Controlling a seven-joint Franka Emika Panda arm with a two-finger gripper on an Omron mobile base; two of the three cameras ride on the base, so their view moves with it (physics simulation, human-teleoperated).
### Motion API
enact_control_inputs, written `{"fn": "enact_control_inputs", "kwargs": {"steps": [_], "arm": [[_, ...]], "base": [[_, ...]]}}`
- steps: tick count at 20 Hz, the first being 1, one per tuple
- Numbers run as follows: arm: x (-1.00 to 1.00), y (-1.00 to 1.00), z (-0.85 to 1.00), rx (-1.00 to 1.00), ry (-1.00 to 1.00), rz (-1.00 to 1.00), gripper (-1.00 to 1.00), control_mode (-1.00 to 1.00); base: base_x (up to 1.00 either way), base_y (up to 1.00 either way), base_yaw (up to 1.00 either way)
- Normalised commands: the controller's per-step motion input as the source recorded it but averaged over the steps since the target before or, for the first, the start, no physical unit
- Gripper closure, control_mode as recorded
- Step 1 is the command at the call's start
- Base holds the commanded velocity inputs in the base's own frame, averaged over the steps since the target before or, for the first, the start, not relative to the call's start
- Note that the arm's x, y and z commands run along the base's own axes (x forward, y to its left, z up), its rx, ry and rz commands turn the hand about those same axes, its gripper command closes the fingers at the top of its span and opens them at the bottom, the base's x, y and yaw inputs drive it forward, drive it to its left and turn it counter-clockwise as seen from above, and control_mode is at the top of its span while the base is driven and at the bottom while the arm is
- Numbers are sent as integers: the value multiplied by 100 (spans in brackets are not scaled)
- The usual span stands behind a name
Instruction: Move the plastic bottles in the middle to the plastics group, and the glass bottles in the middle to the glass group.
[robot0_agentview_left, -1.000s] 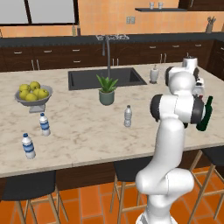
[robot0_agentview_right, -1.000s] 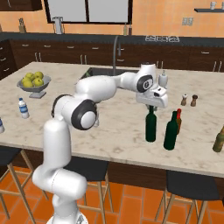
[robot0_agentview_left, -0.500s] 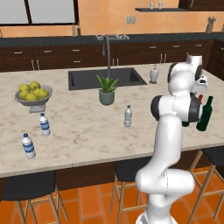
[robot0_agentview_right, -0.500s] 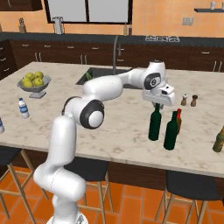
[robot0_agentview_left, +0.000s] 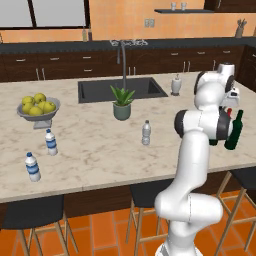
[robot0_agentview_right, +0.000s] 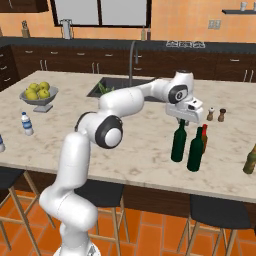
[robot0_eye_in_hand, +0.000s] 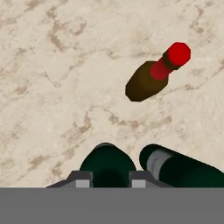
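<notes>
My gripper (robot0_agentview_right: 182, 121) is shut on the neck of a tall dark green wine bottle (robot0_agentview_right: 178, 144) that stands upright on the counter. In the hand view its dark top (robot0_eye_in_hand: 107, 168) sits between my fingertips (robot0_eye_in_hand: 83, 179). Right beside it stands the second green wine bottle (robot0_agentview_right: 195, 151) (robot0_eye_in_hand: 183, 168) (robot0_agentview_left: 234, 131). The brown red-topped glass bottle (robot0_agentview_right: 204, 134) (robot0_eye_in_hand: 155, 76) stands just behind the pair. Mid-counter, the small greyish plastic bottle (robot0_agentview_left: 146, 132) stands alone. Two blue-labelled water bottles (robot0_agentview_left: 51, 142) (robot0_agentview_left: 32, 166) stand at the counter's left.
A fruit bowl (robot0_agentview_left: 37, 107) is at the far left, with a potted plant (robot0_agentview_left: 121, 102) in front of the sink (robot0_agentview_left: 100, 92). A soap dispenser (robot0_agentview_left: 175, 85), salt and pepper shakers (robot0_agentview_right: 216, 114) and an olive bottle (robot0_agentview_right: 250, 160) stand to the right.
My gripper has carried the green wine bottle a little to the right, closer to the second green bottle and the brown bottle.
</notes>
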Motion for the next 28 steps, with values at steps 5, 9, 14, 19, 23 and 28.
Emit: {"fn": "enact_control_inputs", "kwargs": {"steps": [5, 9, 14, 19, 23, 28], "arm": [[-6, 1, -56, 0, -11, 0, 100, -100], [-10, 8, -61, 0, -8, 0, 100, -100], [-16, 25, -65, -5, -6, 0, 100, -100], [-8, 27, -62, -9, -4, 0, 100, -100], [-13, 5, -60, -5, -4, 0, -100, -100], [-9, -5, -40, 0, -11, 0, -100, -100]], "base": [[0, 0, 0], [0, 0, 0], [0, 0, 0], [0, 0, 0], [0, 0, 0], [0, 0, 0]]}}
